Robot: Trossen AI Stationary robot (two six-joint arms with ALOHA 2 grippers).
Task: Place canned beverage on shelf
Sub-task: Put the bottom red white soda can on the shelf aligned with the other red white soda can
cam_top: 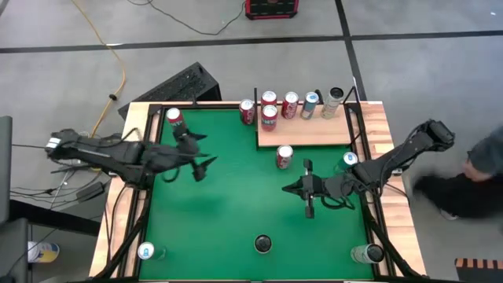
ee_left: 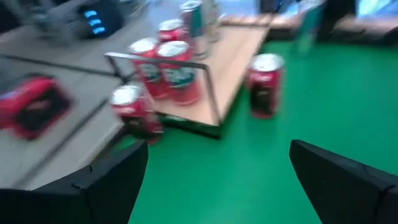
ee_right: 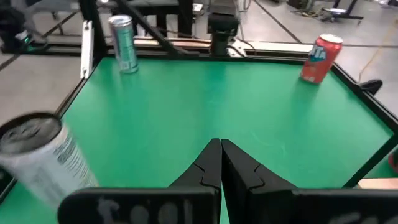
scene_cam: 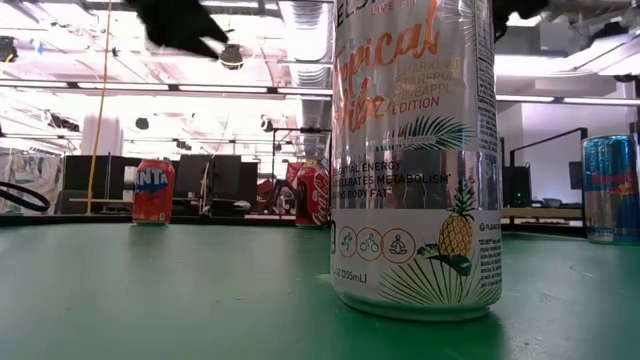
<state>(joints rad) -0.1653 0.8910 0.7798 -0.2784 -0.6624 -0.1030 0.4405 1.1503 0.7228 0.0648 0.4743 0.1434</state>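
I see the left jaws [cam_top: 203,161] spread wide, empty; the right jaws [cam_top: 308,189] pinched closed on nothing. Nearest red can [cam_top: 284,156] stands just beyond the right jaws, beside the shelf [cam_top: 314,132]. Rigid, slick, probably light: I'd grip mid-body.

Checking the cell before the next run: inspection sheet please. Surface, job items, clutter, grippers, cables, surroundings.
Surface: green table, wooden rails along its sides, no spill seen.
Job items: shelf at the far edge with five cans on it; red can standing on the green just in front of the shelf; another red can beside the shelf's left edge.
Clutter: loose cans stand near the corners; a dark-topped can at the near edge.
Grippers: left gripper open and empty over the left half; right gripper shut and empty, right of centre.
Cables: yellow cable and dark leads on the floor, left of the table.
Surroundings: person at the right edge; red case on the floor.
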